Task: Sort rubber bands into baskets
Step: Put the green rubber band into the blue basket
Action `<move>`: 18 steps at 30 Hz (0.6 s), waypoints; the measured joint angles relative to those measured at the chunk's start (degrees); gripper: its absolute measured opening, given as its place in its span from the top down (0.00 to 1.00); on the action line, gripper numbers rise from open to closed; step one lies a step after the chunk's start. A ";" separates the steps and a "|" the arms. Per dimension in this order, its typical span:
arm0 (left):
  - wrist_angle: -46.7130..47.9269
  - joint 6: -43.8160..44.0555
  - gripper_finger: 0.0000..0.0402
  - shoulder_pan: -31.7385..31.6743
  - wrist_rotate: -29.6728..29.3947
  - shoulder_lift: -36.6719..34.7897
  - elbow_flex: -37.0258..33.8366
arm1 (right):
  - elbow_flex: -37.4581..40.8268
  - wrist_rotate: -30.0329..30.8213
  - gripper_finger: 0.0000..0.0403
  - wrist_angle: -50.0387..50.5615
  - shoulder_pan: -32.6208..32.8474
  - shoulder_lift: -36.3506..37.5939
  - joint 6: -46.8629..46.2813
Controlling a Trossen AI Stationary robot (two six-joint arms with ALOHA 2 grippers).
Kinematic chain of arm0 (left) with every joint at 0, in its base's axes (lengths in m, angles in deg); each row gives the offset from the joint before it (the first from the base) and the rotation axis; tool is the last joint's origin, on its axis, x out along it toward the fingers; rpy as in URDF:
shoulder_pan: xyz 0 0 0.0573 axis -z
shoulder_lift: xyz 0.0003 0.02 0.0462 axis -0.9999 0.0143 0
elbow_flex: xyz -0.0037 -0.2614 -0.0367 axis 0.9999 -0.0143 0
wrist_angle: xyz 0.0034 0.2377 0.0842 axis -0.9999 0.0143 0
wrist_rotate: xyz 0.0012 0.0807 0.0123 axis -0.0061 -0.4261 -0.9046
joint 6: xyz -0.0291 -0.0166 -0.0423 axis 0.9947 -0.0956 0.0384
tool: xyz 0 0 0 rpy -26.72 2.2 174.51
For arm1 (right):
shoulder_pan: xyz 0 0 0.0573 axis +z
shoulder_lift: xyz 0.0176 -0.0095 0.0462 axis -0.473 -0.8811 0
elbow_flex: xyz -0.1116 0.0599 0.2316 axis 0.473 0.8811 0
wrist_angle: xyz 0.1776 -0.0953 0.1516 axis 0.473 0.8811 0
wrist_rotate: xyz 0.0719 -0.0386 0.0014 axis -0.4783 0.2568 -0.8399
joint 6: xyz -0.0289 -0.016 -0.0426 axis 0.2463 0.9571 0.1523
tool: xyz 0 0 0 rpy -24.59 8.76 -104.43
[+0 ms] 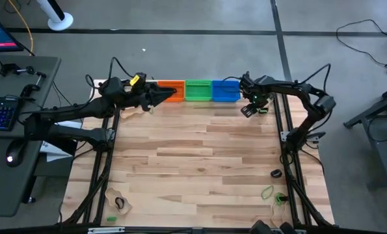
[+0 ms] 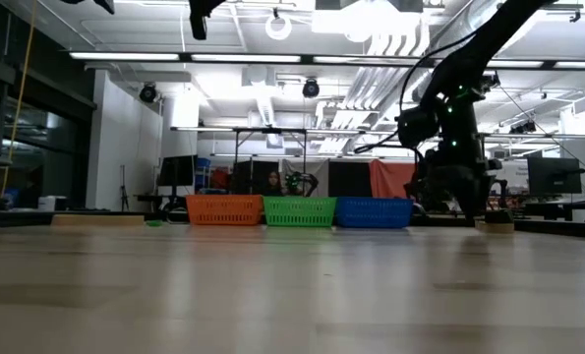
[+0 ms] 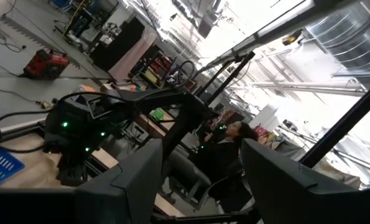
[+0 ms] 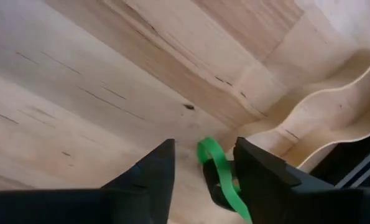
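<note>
Right jaws (image 4: 200,180): lowered to the table (image 4: 79,81) at its far right corner, just beside the blue basket (image 1: 226,90). A green rubber band (image 4: 219,171) lies between my two fingers, close against one finger (image 4: 265,180) and apart from the other; my jaws stand partly open around it, and I cannot tell whether they already pinch it. The band's free end curls up out of the gap toward the table's wavy edge.

Left jaws (image 3: 200,186): raised above the orange basket (image 1: 171,90) at the far left, fingers about half open, nothing between them; they look out past my right arm into the room, where a person (image 3: 231,146) sits.

Baskets: orange, green basket (image 1: 198,90) and blue stand touching in one row along the table's far edge, between my two jaws.

Loose bands, all well apart from both jaws at the near edge: a black rubber band (image 1: 276,173), a second green band (image 1: 266,192) and a third green band (image 1: 281,199) near the right corner; another black band (image 1: 120,203) near the left corner.
</note>
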 joint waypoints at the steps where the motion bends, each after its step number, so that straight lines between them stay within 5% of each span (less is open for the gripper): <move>1: 0.02 -0.26 0.47 0.01 -0.01 -0.01 0.00 | 0.00 0.14 0.66 0.00 0.00 -0.34 0.22; 11: 0.07 -2.37 0.47 0.00 -1.10 -0.01 0.00 | -2.19 1.90 0.97 1.71 0.10 -0.40 1.58; 18: 0.10 -2.67 0.47 0.00 -1.26 -0.01 -0.02 | -10.42 -0.05 0.99 7.87 1.32 4.92 2.95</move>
